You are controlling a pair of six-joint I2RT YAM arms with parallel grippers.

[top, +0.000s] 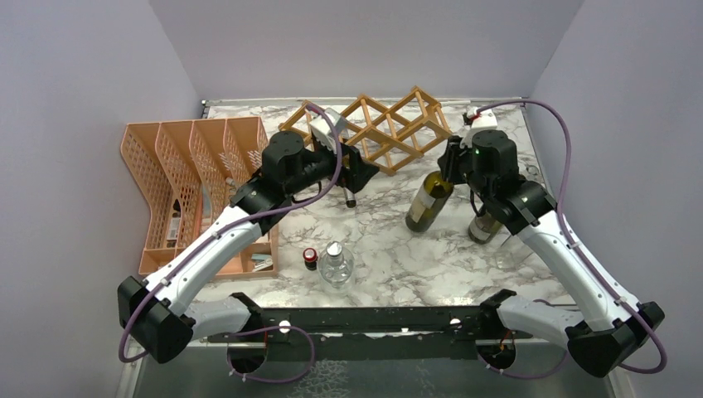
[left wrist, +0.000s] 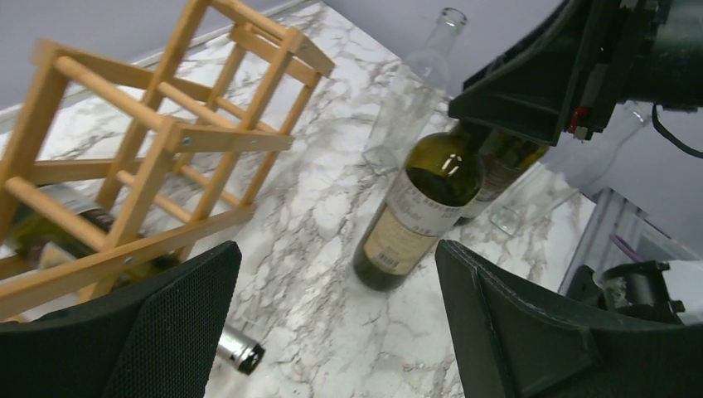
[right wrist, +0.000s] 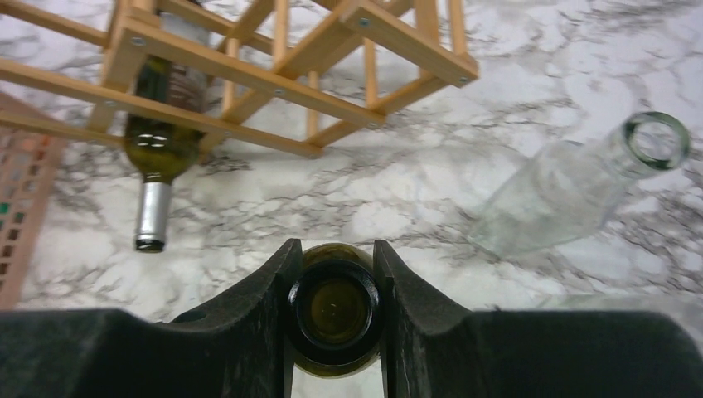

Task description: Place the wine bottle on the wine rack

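The wooden lattice wine rack (top: pixel 390 124) stands at the back of the table. One dark bottle (right wrist: pixel 162 141) lies in a left cell, its silver-capped neck (left wrist: pixel 240 348) sticking out. My right gripper (top: pixel 446 172) is shut on the neck of a green wine bottle (top: pixel 429 203), which stands upright in front of the rack with its base at the table. The right wrist view looks down on its open mouth (right wrist: pixel 334 311) between the fingers. My left gripper (top: pixel 365 170) is open and empty beside the rack's left part; its view shows the held bottle (left wrist: pixel 419 211) ahead.
An orange mesh file organiser (top: pixel 199 182) stands at the left. A second dark bottle (top: pixel 483 225) stands under my right arm, next to a clear glass bottle (right wrist: pixel 572 186). A small clear bottle (top: pixel 336 264) and a small red-capped item (top: pixel 310 257) sit near the front.
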